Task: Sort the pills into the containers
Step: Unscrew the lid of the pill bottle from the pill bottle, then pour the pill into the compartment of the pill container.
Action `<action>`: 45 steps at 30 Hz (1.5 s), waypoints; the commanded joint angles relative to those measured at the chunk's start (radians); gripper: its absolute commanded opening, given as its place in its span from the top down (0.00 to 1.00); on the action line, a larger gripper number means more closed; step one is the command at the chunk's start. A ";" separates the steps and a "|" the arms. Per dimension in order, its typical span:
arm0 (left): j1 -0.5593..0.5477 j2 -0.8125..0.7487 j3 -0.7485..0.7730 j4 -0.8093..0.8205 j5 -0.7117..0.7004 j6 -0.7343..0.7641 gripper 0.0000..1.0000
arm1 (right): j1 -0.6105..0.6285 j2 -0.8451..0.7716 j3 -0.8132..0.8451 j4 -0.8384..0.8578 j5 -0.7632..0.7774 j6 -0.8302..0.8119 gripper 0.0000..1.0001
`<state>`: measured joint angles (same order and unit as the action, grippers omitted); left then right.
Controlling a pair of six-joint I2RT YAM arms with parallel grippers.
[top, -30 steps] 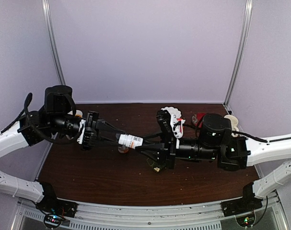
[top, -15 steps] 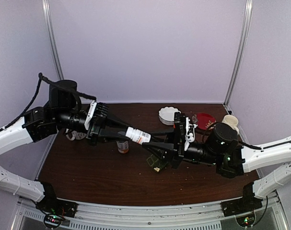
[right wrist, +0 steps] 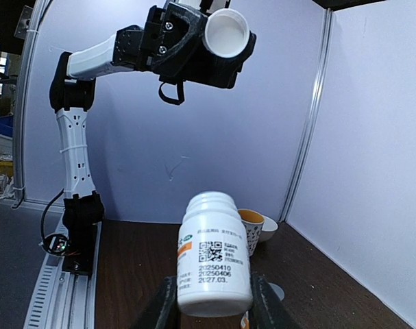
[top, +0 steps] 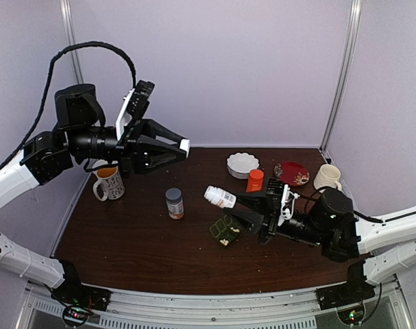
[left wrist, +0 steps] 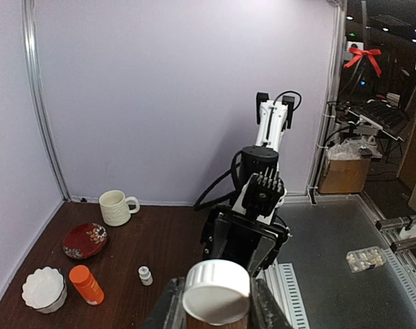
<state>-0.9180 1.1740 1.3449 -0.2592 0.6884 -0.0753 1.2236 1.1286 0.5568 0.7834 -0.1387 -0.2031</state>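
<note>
Top external view puts the task at the end of its uncapping stage, by my reading. The dark-green pill box [top: 220, 227] lies on the brown table [top: 146, 247] with its lids up, and the white bottle [top: 220, 197] that presumably carries the pills is already uncapped. The right gripper [top: 232, 201] pinches that bottle by its body and holds it roughly level high above the table, with the mouth seemingly turned toward the box's left. The right wrist view shows the same grip, with fingers [right wrist: 168, 301] pressed on either side of the labelled bottle [right wrist: 213, 264] and its neck bare. The left gripper [top: 182, 146] is raised high, well apart from the box on its far left, and nips the bottle's white cap [top: 184, 144]. The left wrist view confirms the cap [left wrist: 216, 291] is clamped between the jaws. A few whitish pills [top: 225, 240] show as pale specks in the box's nearest cell, too small to count. The cell behind and right of it shows some too; the other cells look dark, and I cannot tell whether anything lies in them. So opening is done, filling seems barely begun, and spreading pills across the remaining cells is left. A grey-capped bottle [top: 174, 203] stands left of the box and an orange bottle [top: 255, 180] behind it, neither in a gripper.
</note>
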 commanded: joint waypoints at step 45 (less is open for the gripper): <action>0.025 0.688 -0.049 -0.233 -0.658 -0.387 1.00 | -0.028 0.241 -0.461 0.393 0.303 0.320 1.00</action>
<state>-0.8997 1.8980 1.2964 -0.4370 0.1654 -0.4194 1.1999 1.3602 0.1020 1.1263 0.1619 0.0978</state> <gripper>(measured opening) 0.266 0.314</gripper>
